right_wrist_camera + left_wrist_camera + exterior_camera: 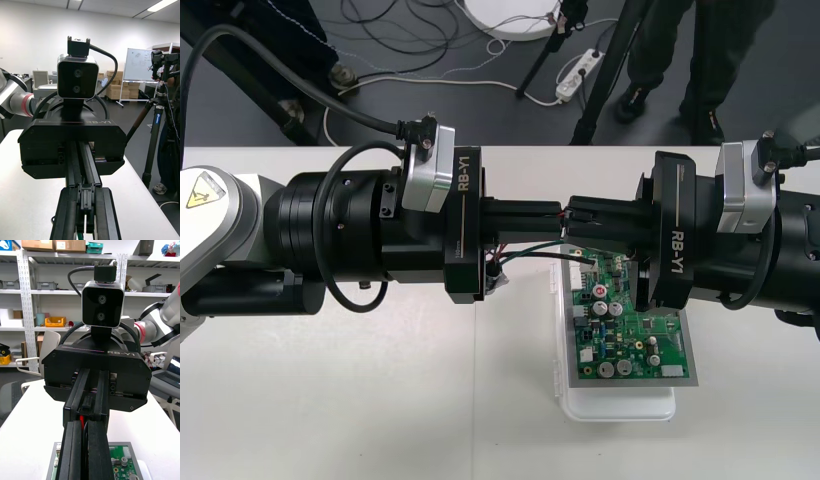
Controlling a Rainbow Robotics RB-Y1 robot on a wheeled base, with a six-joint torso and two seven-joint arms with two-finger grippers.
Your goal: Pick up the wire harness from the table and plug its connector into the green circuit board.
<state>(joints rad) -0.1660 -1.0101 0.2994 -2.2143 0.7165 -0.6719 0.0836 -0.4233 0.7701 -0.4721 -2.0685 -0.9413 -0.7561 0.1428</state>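
Over the far end of the green circuit board (635, 325), in the front view, your two arms meet tip to tip. The left gripper (555, 212) reaches in from the left and the right gripper (575, 215) from the right, their black fingers almost touching above the table (330, 400). The wire harness (530, 252) hangs between them. Its black and green wires sag in a shallow loop under the left gripper's fingers, and a spot of red shows where the tips meet. The board lies flat on its white base (620, 405), below and apart from the harness.

From the right wrist view, your right gripper (87, 189) has its fingers (69, 213) drawn close together. They clamp the harness's small black plug (86, 200), and a green wire (80, 236) trails down between them. Facing you, close and centred with its camera on top, is the left gripper (83, 180). Its narrow fingers end right at the plug.

From the left wrist view, your left gripper (86, 423) is also closed to a thin gap. A red wire (80, 423) of the harness is pinched between its fingers (73, 450). The right gripper (91, 412) faces you with the plug (88, 402) held between its fingers, just past your own tips. Below both grippers, the edge of the green board (122, 461) shows on the table.
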